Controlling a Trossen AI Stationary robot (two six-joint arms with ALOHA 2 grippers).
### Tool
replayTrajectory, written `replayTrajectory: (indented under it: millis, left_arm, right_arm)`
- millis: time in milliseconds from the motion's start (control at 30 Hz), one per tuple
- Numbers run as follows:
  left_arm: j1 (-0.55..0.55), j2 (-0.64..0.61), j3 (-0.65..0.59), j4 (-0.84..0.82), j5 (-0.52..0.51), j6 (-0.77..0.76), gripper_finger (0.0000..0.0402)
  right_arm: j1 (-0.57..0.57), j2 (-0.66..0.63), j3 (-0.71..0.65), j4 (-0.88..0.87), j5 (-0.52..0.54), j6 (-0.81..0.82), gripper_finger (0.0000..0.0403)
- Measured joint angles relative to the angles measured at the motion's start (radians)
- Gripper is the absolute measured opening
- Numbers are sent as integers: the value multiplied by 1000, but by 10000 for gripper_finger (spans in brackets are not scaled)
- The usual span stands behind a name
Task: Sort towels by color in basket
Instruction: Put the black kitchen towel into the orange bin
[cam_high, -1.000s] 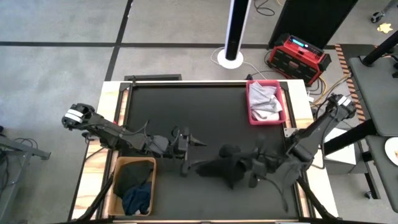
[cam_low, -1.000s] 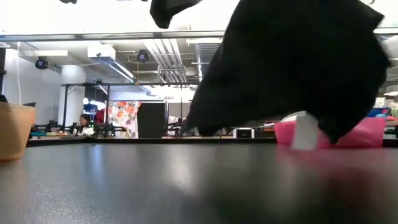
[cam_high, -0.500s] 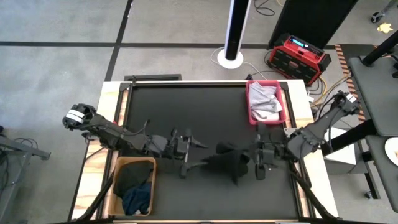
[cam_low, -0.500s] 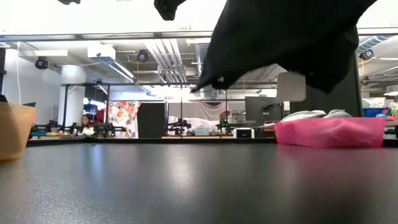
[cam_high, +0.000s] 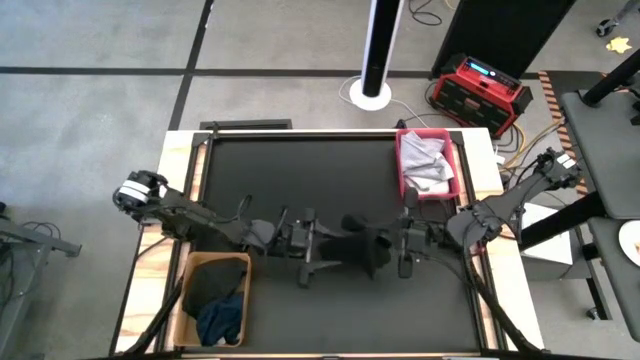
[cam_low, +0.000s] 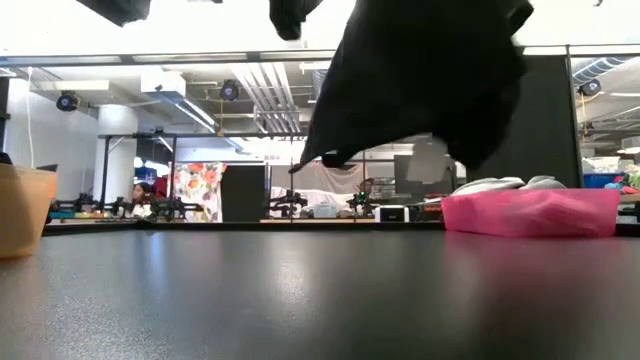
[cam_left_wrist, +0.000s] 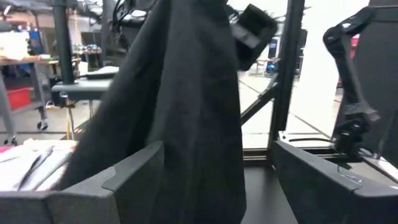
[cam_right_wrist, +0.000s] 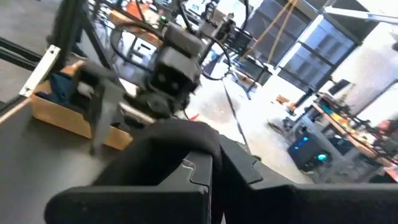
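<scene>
The black towel (cam_high: 357, 249) hangs in the air above the tabletop (cam_high: 330, 180), held between the two arms, and it hides most of what matters. In the high view its folds cover the tips of the right gripper (cam_high: 398, 250); the right wrist view shows that gripper's fingers pressed together over the dark cloth. The left gripper (cam_high: 312, 258) sits just beside the towel's other edge with its fingers spread, the cloth draping between them in the left wrist view; whether they touch it cannot be told. In the low view the towel's top is cut off by the frame and its lower hem clears the tabletop.

Compared with a second ago, the towel has risen higher above the tabletop and bunched narrower, and the left gripper has moved toward the right one. The pink bin (cam_high: 452, 170) of pale towels (cam_high: 424, 164) and the tan basket (cam_high: 192, 270) holding dark and blue towels (cam_high: 222, 318) are unchanged.
</scene>
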Motion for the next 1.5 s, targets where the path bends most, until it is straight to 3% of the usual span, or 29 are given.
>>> replayTrajectory:
  millis: [367,600,867,1000,1200,1300,1500]
  left_arm:
    - [35,146,207,-145,-8,9,283]
    - [23,145,263,-295,-196,31,283]
    - [24,145,262,-299,-98,67,275]
    - [24,145,262,-300,1,77,219]
    - [20,143,262,-301,57,115,24]
    - [16,132,262,-303,111,117,12]
    - [-8,84,262,-315,112,122,1]
  right_arm:
    - [-9,1,0,39,-66,11,9]
    - [-7,1,0,34,-67,10,9]
    - [-7,1,0,50,-113,10,9]
    - [-8,1,0,60,-107,15,9]
    - [-8,1,0,64,-24,18,9]
    - [-8,1,-1,29,15,37,9]
    - [-7,1,-2,-138,207,105,9]
